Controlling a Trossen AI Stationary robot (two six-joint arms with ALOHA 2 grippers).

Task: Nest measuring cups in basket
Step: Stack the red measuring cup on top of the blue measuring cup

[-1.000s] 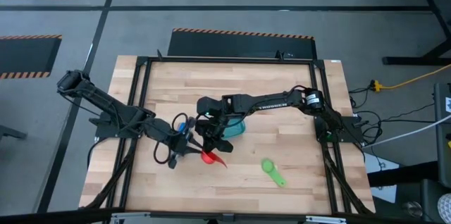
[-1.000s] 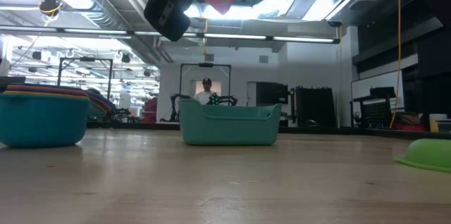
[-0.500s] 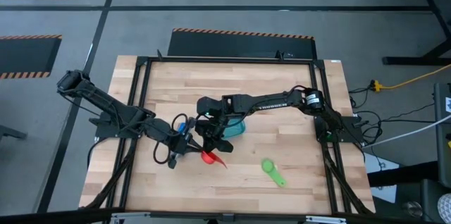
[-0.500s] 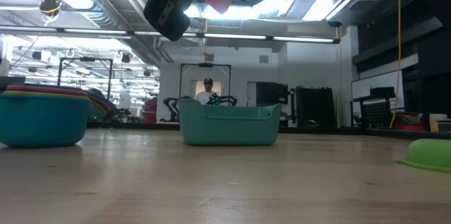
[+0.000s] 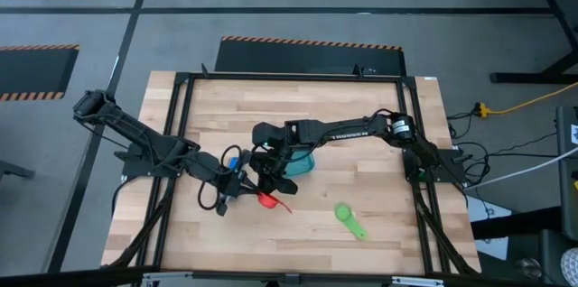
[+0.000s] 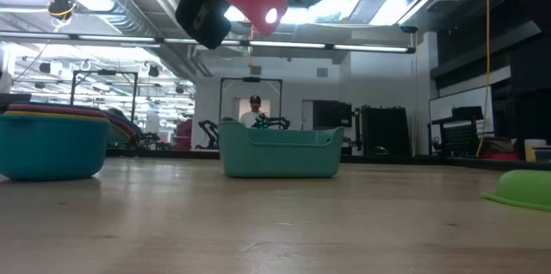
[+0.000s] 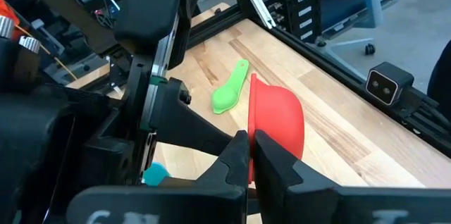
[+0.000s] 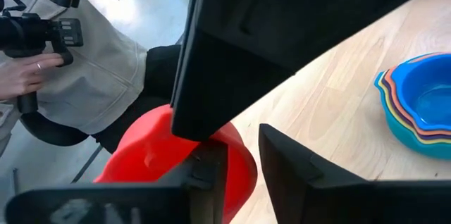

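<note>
A red measuring cup (image 7: 278, 122) hangs high above the table, and my left gripper (image 7: 251, 155) is shut on it. My right gripper (image 8: 243, 164) stands open right beside the cup (image 8: 162, 160), which lies past one of its fingers, with bare table showing in its gap. The teal basket (image 6: 280, 152) stands on its base mid-table, under my right arm (image 5: 305, 162). A stack of nested cups (image 6: 47, 140) in a light blue outer cup sits on the table. A green cup (image 5: 349, 217) lies on the table alone, toward the near right. My left gripper pinches the red cup's near edge (image 7: 251, 139) between its two fingers, coming at it from the table's left and slanting a little downward. The cup is lifted clear and tilted, its handle end (image 6: 269, 14) pointing away from the gripper and down. My right gripper: whether its finger (image 8: 204, 175) touches the red cup, I cannot tell.
A person sits just beyond the table's edge, hands on two control handles (image 8: 42, 37). Black frame rails (image 5: 181, 106) run along the table's sides. Bare wood lies between the basket and the green cup.
The red cup has tipped while staying in place above the table: in the low view its handle end has dropped, and the hole in the handle now shows.
</note>
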